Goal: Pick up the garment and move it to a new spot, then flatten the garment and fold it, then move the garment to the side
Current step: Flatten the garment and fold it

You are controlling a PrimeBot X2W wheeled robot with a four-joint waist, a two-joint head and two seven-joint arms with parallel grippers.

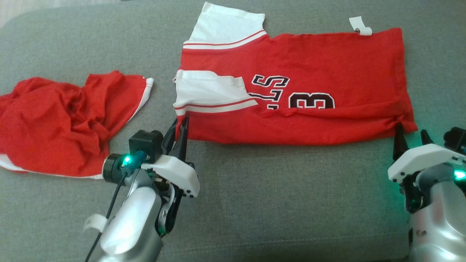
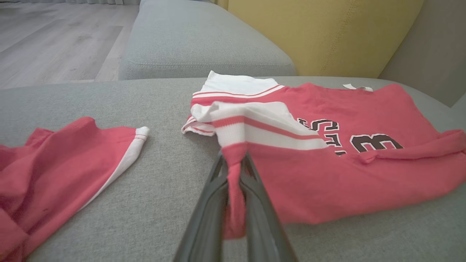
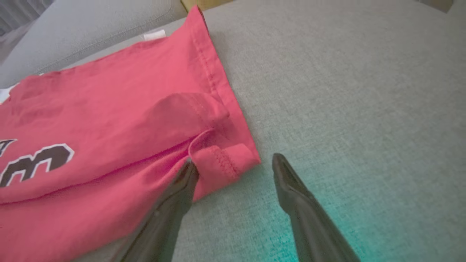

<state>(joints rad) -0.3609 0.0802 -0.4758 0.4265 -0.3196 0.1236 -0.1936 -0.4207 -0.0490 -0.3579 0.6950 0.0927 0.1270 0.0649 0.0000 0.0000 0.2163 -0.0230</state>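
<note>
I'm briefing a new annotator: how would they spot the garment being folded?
On the grey fabric sofa seat, look right of centre for the flat red jersey with white sleeves. Unlike the crumpled red white-trimmed garment to its left, it bears black lettering and a number.

Left pincer [image 1: 184, 122] clamped shut, aimed forward, lower left; right pincer [image 1: 411, 130] spread wide, aimed forward, lower right

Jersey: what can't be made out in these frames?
- Jersey print, head view: folded-over lower flap covers the bottoms; white sleeve covers the start.
- White tag: too small to read.
- Second red garment: cut by the left edge, type unclear.
- Right hand, right wrist view: open; whether one finger sits under the hem is unclear.
</note>
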